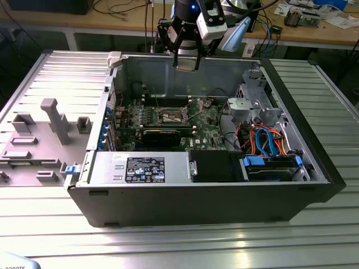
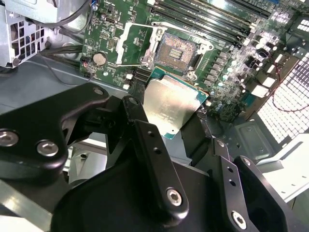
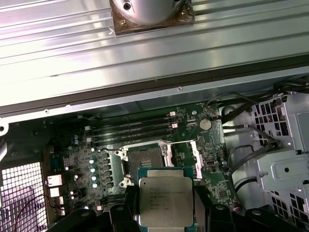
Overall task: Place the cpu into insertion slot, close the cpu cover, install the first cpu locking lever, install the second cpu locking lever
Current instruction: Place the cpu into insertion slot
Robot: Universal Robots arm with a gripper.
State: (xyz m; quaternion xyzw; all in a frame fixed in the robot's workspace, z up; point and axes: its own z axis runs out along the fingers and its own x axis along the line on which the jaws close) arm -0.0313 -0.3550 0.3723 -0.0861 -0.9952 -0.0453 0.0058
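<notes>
**The black gripper (image 2: 169,113) carries the cpu (image 2: 170,101), a small flat square chip with a silver-grey metal top, above an open computer.**

Its two black fingers (image 2: 142,135) are clamped on opposite edges of the chip, one at each side. In both wrist views the metal top faces the camera, and a thin green edge shows around it. Beyond the chip lies the green circuit board (image 2: 104,29). On it sits the insertion slot (image 2: 176,50), a small square socket with a dark centre and a thin silvery rim, uncovered and apart from the chip. The cpu cover (image 2: 137,44), a thin silvery metal frame with a window, is swung open just beside the slot. In the exterior view the gripper (image 1: 187,60) hangs at the upper middle of the frame, over the far wall of the dark metal computer case (image 1: 168,202). The slot (image 1: 171,116) is lower, near the middle.
</notes>
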